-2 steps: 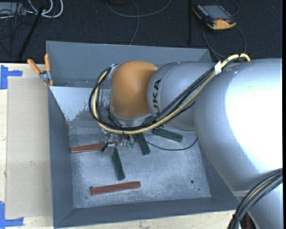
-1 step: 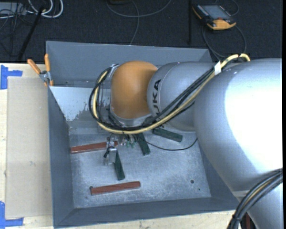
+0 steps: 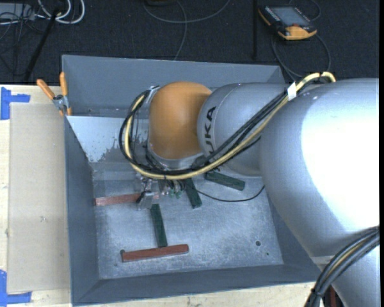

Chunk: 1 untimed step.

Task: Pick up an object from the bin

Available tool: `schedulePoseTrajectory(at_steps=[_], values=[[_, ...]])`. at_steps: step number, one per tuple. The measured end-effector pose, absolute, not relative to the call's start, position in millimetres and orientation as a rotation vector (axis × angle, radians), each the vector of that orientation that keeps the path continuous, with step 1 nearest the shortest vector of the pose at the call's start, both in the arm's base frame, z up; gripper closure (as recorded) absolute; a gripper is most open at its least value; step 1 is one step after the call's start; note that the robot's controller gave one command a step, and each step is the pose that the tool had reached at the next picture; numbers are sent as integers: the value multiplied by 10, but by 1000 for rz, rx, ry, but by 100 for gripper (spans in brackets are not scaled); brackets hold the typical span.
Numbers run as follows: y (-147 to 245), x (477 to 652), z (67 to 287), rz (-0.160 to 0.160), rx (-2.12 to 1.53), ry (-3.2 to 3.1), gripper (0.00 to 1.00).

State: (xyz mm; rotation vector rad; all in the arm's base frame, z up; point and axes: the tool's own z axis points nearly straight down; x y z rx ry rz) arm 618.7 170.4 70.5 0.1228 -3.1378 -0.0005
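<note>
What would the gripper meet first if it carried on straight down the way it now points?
Likely the upper end of the dark green bar on the bin floor by the gripper, or the right tip of the reddish-brown bar beside it; depth is unclear.

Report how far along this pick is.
Done: the arm is down inside the bin, its hand low over the floor. In hand: the hand sits at one end of the upper brown stick, by the top of a dark green stick. Left: grasping and lifting. Both of those, and the lower brown stick, lie flat on the floor, so nothing looks picked yet.
</note>
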Motion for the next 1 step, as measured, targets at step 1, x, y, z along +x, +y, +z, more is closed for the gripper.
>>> schedulePoseTrajectory(at_steps=[1], values=[[1747,6024,2221,-2,455,-3119,100]])
